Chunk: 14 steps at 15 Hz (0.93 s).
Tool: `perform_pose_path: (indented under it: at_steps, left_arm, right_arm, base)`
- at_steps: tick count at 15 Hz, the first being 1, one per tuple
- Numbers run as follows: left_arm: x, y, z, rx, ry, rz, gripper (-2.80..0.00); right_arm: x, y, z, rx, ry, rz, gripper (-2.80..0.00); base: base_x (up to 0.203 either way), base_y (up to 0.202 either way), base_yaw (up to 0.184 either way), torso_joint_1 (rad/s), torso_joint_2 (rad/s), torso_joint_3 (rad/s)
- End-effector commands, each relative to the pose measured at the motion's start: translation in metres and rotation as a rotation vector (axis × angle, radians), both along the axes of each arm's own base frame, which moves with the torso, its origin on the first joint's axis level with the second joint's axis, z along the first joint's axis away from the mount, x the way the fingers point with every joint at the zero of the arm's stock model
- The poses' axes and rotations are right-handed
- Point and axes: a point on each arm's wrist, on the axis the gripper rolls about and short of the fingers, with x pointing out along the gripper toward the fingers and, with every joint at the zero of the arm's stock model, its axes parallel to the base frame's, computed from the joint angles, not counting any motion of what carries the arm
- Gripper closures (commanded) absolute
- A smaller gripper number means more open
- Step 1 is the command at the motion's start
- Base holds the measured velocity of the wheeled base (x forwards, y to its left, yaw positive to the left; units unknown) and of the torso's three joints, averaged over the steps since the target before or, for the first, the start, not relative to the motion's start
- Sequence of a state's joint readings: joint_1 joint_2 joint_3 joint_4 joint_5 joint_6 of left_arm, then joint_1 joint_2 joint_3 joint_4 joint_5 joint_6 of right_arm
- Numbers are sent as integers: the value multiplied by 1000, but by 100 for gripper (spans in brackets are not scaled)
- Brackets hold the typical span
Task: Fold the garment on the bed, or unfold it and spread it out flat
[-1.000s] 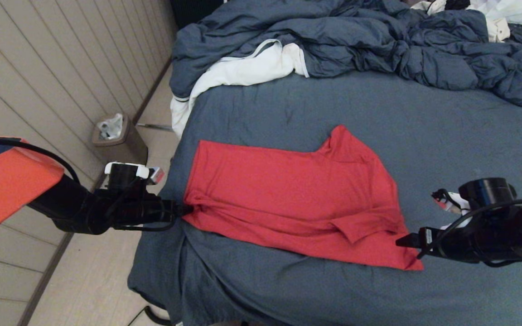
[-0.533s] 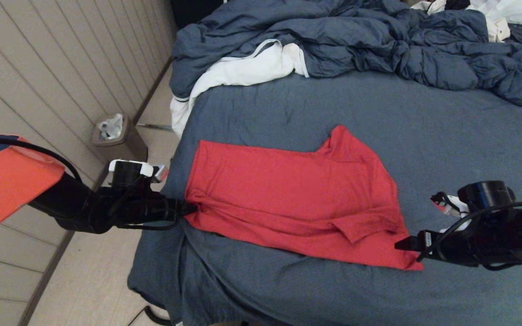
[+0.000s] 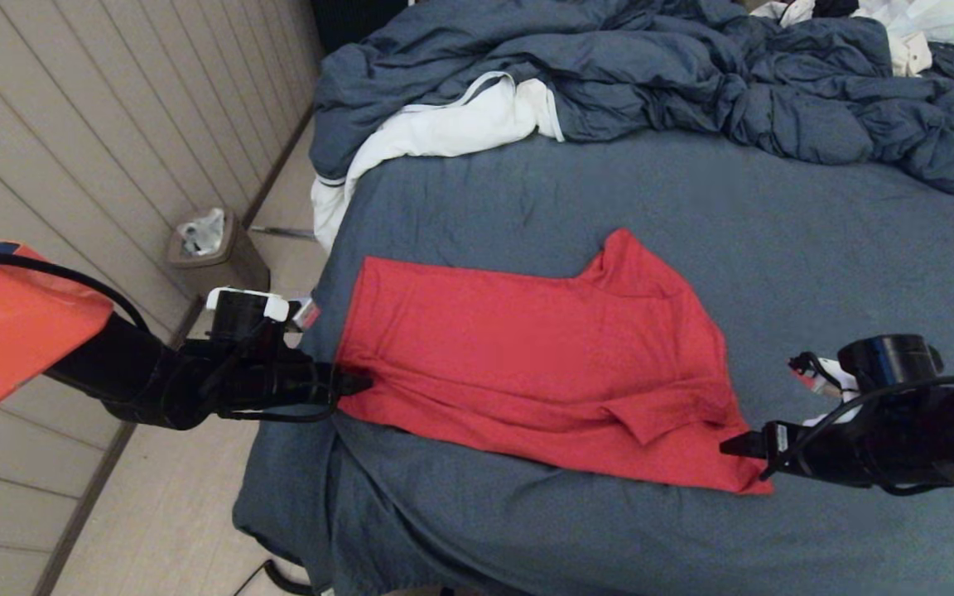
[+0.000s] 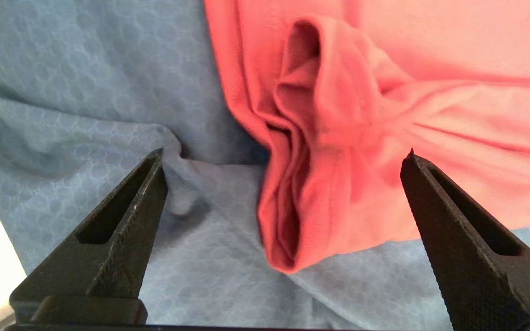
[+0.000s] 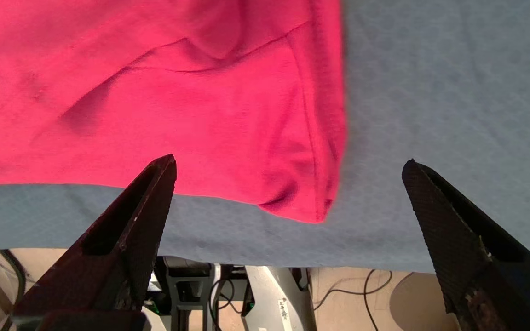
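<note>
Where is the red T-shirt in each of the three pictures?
Head view: the red T-shirt lies in the middle of the bed, between the two grippers.
Left wrist view: its bunched corner lies ahead of the open left gripper.
Right wrist view: another corner lies ahead of the open right gripper.
Shared landmark: the slate-blue sheet under the shirt.

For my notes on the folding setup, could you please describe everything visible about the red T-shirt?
The red T-shirt is plain, thin knit fabric with no print, lying mostly flat on the bed, hem toward the robot's left. One short sleeve points toward the duvet; the near one is folded onto the body. The hem corner at the left is bunched into folds, with the open left gripper straddling it. The open right gripper frames the near right corner. From these views I cannot tell whether either gripper touches the cloth.
</note>
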<state>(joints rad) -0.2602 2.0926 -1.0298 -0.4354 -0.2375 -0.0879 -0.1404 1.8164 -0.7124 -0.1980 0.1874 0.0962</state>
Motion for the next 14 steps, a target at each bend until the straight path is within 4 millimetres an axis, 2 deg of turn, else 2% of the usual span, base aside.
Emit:
perform_pose_path:
  at_steps: [1, 3, 6, 8, 10, 14]
  left_arm:
    - [-7, -10, 12, -3, -25, -25, -280]
    - [-7, -10, 12, -3, -25, -25, -280]
    - [-17, -14, 13, 0, -21, -41, -280]
    - [-28, -21, 27, -6, -48, -66, -280]
    - [-36, -28, 24, 7, -43, -77, -280]
    - [-36, -28, 24, 7, -45, -77, -280]
  right_arm:
    - [0, 0, -5, 7, 9, 5, -280]
    - [0, 0, -5, 7, 9, 5, -280]
    - [0, 0, -8, 10, 7, 8, -280]
    - [-2, 0, -10, 14, 11, 7, -280]
    - [-2, -1, -10, 21, 11, 12, -280]
    - [-2, -1, -10, 21, 11, 12, -280]
  base:
    - [0, 0, 0, 0, 0, 0]
    - [0, 0, 0, 0, 0, 0]
    - [0, 0, 0, 0, 0, 0]
    - [0, 0, 0, 0, 0, 0]
    - [0, 0, 0, 0, 0, 0]
    - [0, 0, 0, 0, 0, 0]
